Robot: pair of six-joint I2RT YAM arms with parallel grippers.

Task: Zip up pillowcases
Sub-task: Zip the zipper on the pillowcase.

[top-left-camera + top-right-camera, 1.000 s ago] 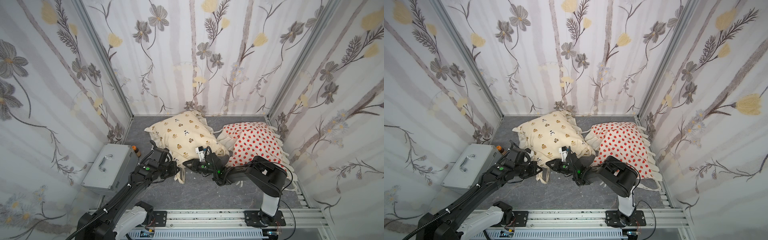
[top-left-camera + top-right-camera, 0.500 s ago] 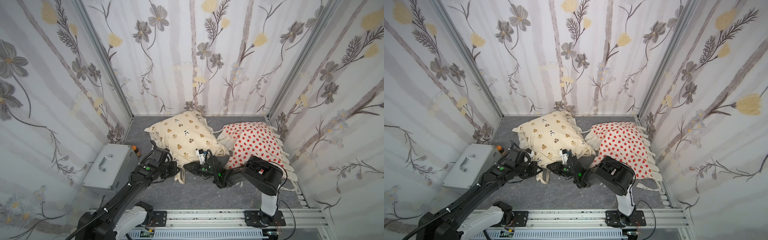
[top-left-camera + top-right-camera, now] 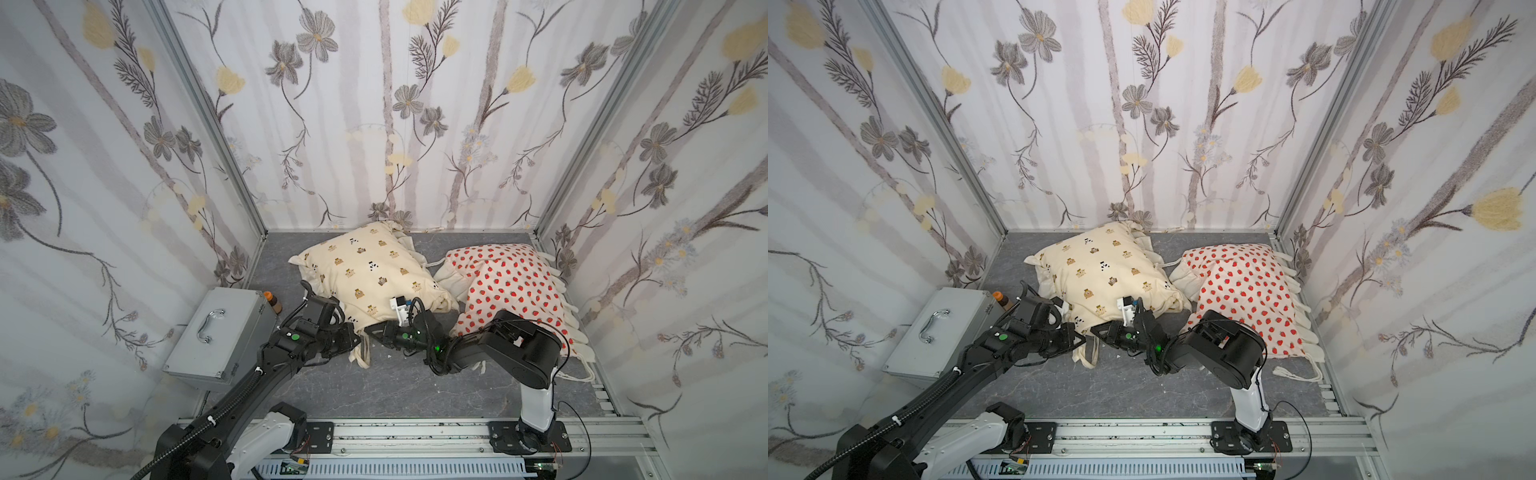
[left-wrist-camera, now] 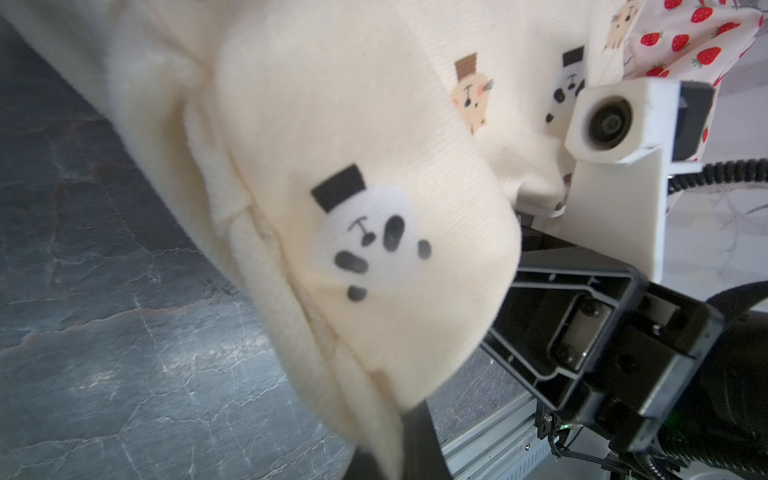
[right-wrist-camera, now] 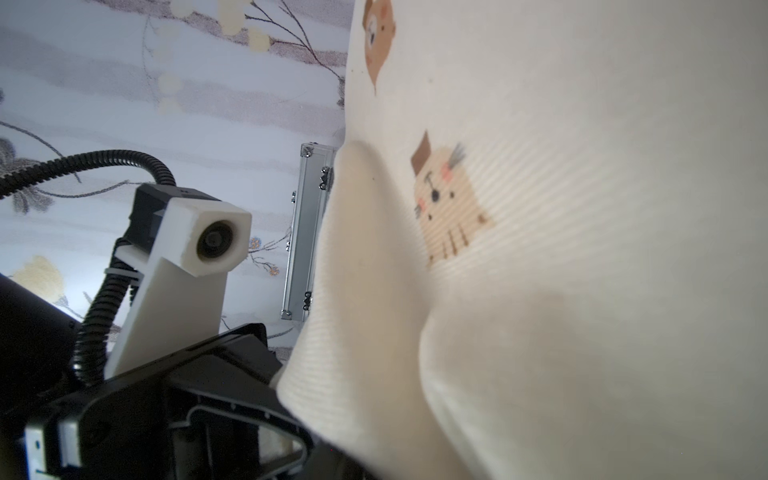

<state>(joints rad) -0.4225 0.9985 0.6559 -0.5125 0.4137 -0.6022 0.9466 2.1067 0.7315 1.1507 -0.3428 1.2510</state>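
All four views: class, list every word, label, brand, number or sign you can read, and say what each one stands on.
No readable text in any view.
bear pillowcase: bear and panda pictures only, no words.
strawberry pillowcase: strawberry print only.
metal case: no label visible.
white patch on a black arm joint: too small to read.

Bright even light, soft shadows; bear pillowcase (image 5: 582, 291) blurred close in wrist views.

Left hand (image 3: 354, 336) closed, opposite right hand (image 3: 375, 329).
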